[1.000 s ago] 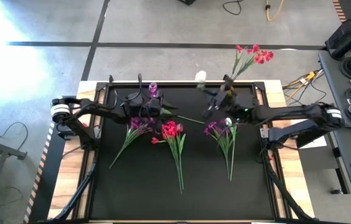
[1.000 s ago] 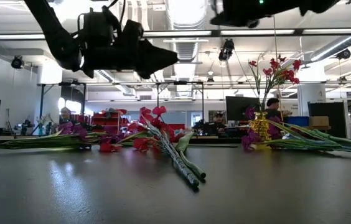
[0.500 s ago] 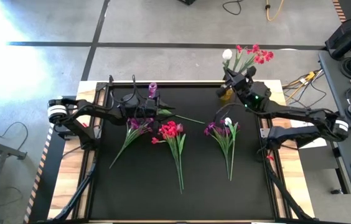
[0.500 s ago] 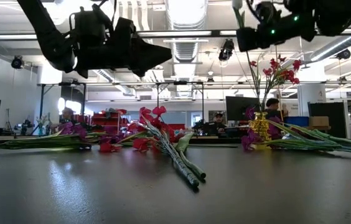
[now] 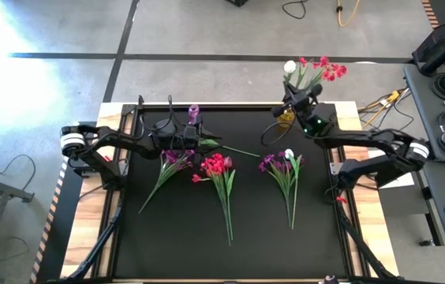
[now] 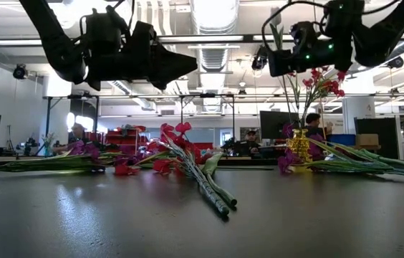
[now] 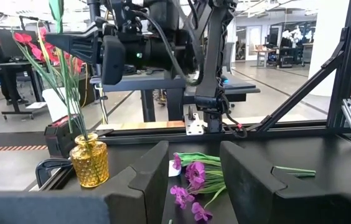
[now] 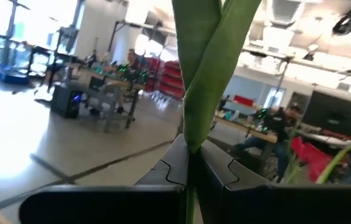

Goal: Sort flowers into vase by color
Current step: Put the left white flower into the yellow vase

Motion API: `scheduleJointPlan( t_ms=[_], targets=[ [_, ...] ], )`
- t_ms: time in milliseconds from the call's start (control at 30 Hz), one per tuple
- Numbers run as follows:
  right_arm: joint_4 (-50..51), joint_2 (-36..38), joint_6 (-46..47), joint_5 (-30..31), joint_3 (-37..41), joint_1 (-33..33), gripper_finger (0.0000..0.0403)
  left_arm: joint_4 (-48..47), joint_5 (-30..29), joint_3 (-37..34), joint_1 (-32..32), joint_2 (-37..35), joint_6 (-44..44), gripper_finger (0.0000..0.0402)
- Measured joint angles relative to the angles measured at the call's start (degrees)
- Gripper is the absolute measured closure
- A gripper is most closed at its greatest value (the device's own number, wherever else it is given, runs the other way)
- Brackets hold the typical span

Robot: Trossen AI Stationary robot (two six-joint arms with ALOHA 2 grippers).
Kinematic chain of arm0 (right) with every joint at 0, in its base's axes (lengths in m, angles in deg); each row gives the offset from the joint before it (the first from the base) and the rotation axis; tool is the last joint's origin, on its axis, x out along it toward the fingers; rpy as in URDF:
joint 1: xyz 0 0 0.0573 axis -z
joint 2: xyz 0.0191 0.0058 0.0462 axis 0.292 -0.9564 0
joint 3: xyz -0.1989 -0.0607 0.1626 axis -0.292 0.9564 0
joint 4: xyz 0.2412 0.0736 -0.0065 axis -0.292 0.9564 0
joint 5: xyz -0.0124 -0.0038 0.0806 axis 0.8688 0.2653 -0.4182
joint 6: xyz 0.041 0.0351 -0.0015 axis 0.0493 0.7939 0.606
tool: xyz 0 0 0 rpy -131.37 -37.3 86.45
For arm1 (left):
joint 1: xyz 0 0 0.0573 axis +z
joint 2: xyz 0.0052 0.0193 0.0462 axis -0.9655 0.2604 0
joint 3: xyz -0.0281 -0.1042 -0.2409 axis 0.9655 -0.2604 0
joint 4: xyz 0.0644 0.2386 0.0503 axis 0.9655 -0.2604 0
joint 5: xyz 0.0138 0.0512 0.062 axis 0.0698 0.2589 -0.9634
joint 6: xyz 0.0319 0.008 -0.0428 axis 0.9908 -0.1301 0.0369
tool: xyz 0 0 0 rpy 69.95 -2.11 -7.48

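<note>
Above the gold vase (image 5: 287, 118), white-bud stem (image 8: 208, 74) clamped in right tool (image 5: 295, 100)

The table's black mat (image 6: 202, 215) has a smooth, faintly sheeny finish; pale bare wood (image 5: 80, 229) edges it. The small amber vase (image 7: 89, 163) looks like glossy dimpled glass. The flowers (image 5: 217, 170) have soft cloth-like petals and smooth plastic-looking stems. The left gripper's fingers (image 7: 250, 180) are matt black plastic
</note>
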Motion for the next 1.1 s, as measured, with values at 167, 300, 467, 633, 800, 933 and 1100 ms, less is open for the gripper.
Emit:
scheduleJointPlan(
  t_ms=[167, 300, 467, 633, 800, 933, 1100],
  targets=[
    [-4.28, -1.70, -0.06, 2.43, 1.20, -0.04, 0.0394, -0.02, 0.02, 0.00, 0.00, 0.00, 0.00, 0.0271],
    [-4.62, -1.56, 0.66, 8.07, 1.22, -0.82, 0.0394, -0.04, 0.01, 0.00, 0.00, 0.00, 0.00, 0.0271],
    [-4.51, -1.03, 1.89, 9.95, 1.32, -1.44, 0.0394, -0.04, 0.02, 0.00, 0.00, 0.00, -0.02, 0.0271],
    [-4.36, -1.52, 3.96, 11.09, 1.67, -1.44, 0.0394, -0.04, 0.01, 0.00, 0.00, 0.00, -0.20, 0.0271],
    [-5.21, -1.56, 5.24, 11.40, 3.18, -1.44, 0.0394, -0.07, 0.02, 0.00, 0.00, 0.00, -0.20, 0.0271],
    [-6.70, -1.97, 5.62, 11.40, 4.11, -1.42, 0.0394, -0.14, 0.02, 0.00, 0.00, 0.00, -0.21, 0.0271],
    [-7.56, -3.54, 6.17, 11.33, 4.33, -1.42, 0.0394, -0.13, 0.02, 0.00, 0.00, 0.00, -0.22, 0.0271]
  ],
)
